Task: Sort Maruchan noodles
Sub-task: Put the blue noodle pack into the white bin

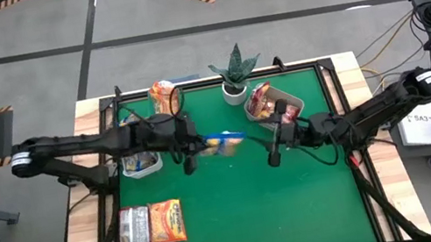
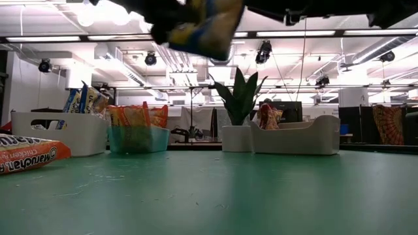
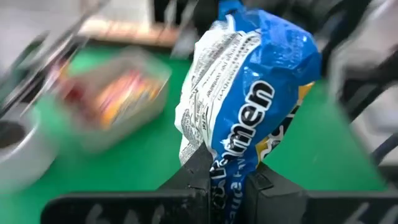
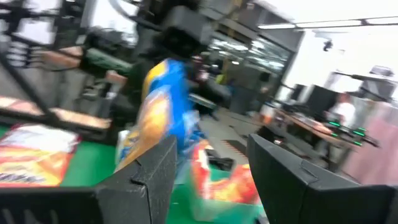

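Over the green table mat point(image 1: 246, 196) reach both dark arms, which meet above its middle. At the far edge a potted plant point(image 1: 233, 75) stands in a white pot. Just right of it is a white bin point(image 1: 287, 99) with red packets point(image 1: 260, 102) inside. On the left side there is a clear-teal bin point(image 2: 137, 138) with orange packets point(image 1: 163, 95), and beside it a white bin point(image 2: 62, 134) with yellow-and-blue packets point(image 2: 81, 99) standing upright.

Near the front left corner of the mat, a silvery-grey packet point(image 1: 134, 228) and an orange packet point(image 1: 166, 221) lie flat, side by side and touching.

The left gripper point(image 3: 225, 177) is over the middle of the mat, its fingers pressed together on one end of a yellow-and-blue Maruchan packet point(image 3: 249, 106). The packet hangs in the air above the table, crumpled where it is pinched.

The right gripper point(image 4: 211, 168) is just beside this packet, to its right, with the fingers spread apart and nothing between them. The packet is near its fingertips, but they are not touching it.
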You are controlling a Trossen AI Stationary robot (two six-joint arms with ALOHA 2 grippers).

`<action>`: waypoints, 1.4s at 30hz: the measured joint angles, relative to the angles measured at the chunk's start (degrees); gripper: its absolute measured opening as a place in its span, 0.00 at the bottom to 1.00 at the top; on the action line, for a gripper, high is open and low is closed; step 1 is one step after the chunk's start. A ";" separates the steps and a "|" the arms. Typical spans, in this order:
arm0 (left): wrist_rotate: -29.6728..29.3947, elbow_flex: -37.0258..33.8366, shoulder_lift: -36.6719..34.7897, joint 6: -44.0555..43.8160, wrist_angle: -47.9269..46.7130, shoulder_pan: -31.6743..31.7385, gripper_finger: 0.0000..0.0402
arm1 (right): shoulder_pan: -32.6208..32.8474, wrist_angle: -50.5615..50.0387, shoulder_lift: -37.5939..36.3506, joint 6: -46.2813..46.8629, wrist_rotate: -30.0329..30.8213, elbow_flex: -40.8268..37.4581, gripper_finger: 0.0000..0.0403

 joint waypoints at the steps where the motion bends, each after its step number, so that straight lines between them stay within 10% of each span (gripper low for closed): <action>1: -2.24 2.15 -0.71 -0.58 -6.70 -0.13 0.03 | 0.00 -0.49 -0.98 -0.01 1.25 0.00 0.46; 15: -25.42 32.81 1.43 -38.96 -83.81 -0.14 0.03 | -0.02 -3.99 -7.47 -7.95 15.38 5.37 0.46; 26: -21.97 31.28 -1.08 -49.82 -83.04 0.65 0.02 | -7.76 -34.30 -5.48 3.58 13.42 20.31 0.46; 35: -19.14 27.86 -8.67 -49.90 -83.00 7.11 0.02 | -17.79 -35.67 -4.15 11.25 -3.36 17.34 0.46; 42: -8.70 18.63 -18.45 -56.75 -83.13 11.97 0.01 | -21.48 -36.59 -4.52 12.34 -3.94 17.25 0.46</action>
